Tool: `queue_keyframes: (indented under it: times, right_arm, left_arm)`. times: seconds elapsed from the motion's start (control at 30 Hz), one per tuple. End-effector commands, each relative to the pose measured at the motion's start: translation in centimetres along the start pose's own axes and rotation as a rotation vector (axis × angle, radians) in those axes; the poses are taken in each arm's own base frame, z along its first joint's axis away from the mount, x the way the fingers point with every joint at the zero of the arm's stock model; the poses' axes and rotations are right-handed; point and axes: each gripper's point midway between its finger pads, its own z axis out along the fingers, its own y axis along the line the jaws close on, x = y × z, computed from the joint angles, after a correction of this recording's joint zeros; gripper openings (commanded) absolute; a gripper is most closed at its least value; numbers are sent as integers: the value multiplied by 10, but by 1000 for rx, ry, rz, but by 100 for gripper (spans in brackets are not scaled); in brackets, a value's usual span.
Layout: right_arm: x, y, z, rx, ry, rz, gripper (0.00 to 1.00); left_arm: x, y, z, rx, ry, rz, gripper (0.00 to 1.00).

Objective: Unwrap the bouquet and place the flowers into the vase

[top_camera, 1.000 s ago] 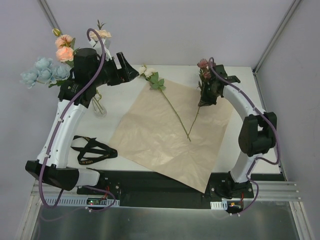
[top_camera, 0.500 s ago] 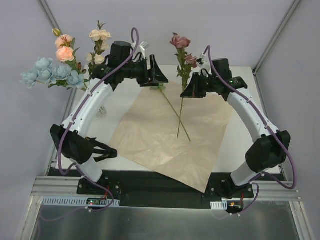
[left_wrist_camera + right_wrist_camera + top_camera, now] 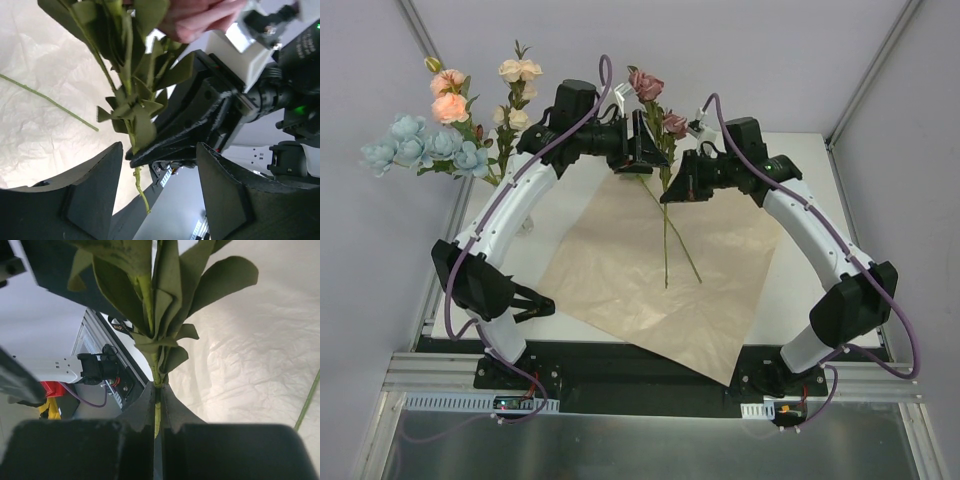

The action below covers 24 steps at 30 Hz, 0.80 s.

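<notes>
Above the wrapping paper [image 3: 610,270], my right hand [image 3: 157,390] is clamped on the mauve flower [image 3: 646,82], while my left hand [image 3: 159,147] stands apart around its leaves. Pinching only leaves there could let it slip during handover.

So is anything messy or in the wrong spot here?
One green stem lies flat on the wrapping paper instead of standing up with the other flowers. The paper's near corner also pokes out past the table edge.
</notes>
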Motion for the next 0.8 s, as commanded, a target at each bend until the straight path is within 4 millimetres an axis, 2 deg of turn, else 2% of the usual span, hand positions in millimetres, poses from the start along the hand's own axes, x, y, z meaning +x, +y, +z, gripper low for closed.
queue_keyframes:
  times: [0.0,0.03,0.13,0.27,0.47,0.57,0.63,0.67,0.7,0.73,0.77]
  right_arm:
    - [-22,39,-22,-78,-79,-118,1]
    - [-23,40,-22,-79,-79,-120,1]
    - [-22,44,-21,-87,-76,-130,1]
    - [-21,49,-19,-93,-69,-138,1]
    - [-12,61,-12,-117,-39,-154,1]
    - [-9,66,-8,-124,-31,-164,1]
    - [-8,67,-7,-123,-27,-162,1]
    - [-7,67,-6,-118,-25,-161,1]
    - [-7,67,-6,-112,-28,-162,4]
    - [-8,64,-5,-92,-32,-155,19]
    - [-9,62,-6,-76,-38,-154,28]
  left_arm:
    - [-6,-15,0,48,-6,16,61]
    - [-5,-13,2,49,-1,12,66]
    - [-8,-12,3,44,-7,13,68]
    - [-14,-11,4,32,-24,7,54]
    - [-20,-7,-1,18,-48,-2,39]
    - [-24,-4,-9,12,-64,0,23]
    - [-26,-4,-15,5,-79,14,5]
    - [-27,-3,-18,-5,-90,21,0]
    - [-28,-2,-22,-18,-103,30,0]
    - [-30,-4,-28,-31,-124,60,0]
    - [-31,-3,-32,-46,-132,64,0]
